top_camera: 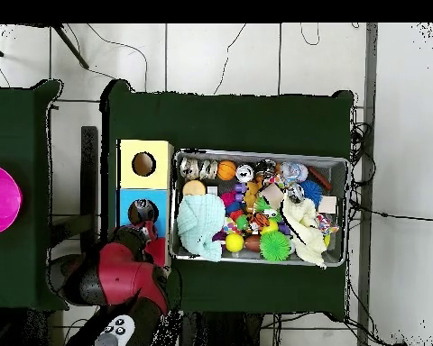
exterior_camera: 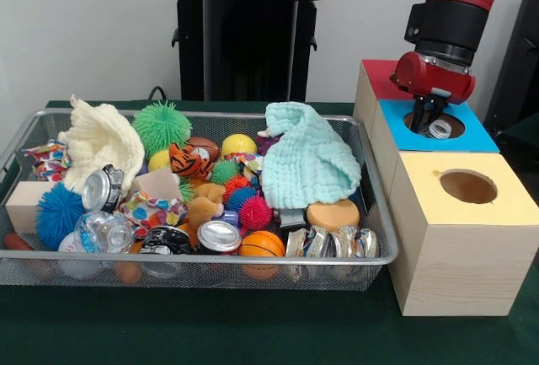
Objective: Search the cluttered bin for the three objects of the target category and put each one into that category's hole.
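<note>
over the blue-topped box [exterior_camera: 480, 136], the pincer [exterior_camera: 434, 122] is clamped on a bottle [exterior_camera: 440, 129]; no label readable.

Red-and-black arm [exterior_camera: 450, 11], dark hand [exterior_camera: 431, 116]

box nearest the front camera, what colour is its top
Yellow; the box top has a round hole, and it shows best in the front view.
</note>
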You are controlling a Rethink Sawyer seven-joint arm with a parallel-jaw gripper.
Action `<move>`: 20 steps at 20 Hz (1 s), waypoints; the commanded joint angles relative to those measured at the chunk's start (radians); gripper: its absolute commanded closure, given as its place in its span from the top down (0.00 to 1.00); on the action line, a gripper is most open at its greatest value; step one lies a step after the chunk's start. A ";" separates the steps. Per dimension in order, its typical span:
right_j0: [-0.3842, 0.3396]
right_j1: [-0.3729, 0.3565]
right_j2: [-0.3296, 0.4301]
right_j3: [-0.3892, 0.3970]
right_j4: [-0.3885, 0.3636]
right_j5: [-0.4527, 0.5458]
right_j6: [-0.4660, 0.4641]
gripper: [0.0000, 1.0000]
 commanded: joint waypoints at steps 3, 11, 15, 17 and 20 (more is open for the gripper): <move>-0.103 0.166 0.138 -0.018 -0.002 -0.073 0.241 0.00; -0.065 0.166 0.084 -0.002 0.072 0.014 0.259 0.00; -0.072 0.162 0.094 0.008 0.073 0.010 0.268 0.00; -0.066 0.164 0.088 0.005 0.085 0.023 0.271 0.00; -0.051 0.170 0.076 0.006 0.104 0.043 0.274 0.00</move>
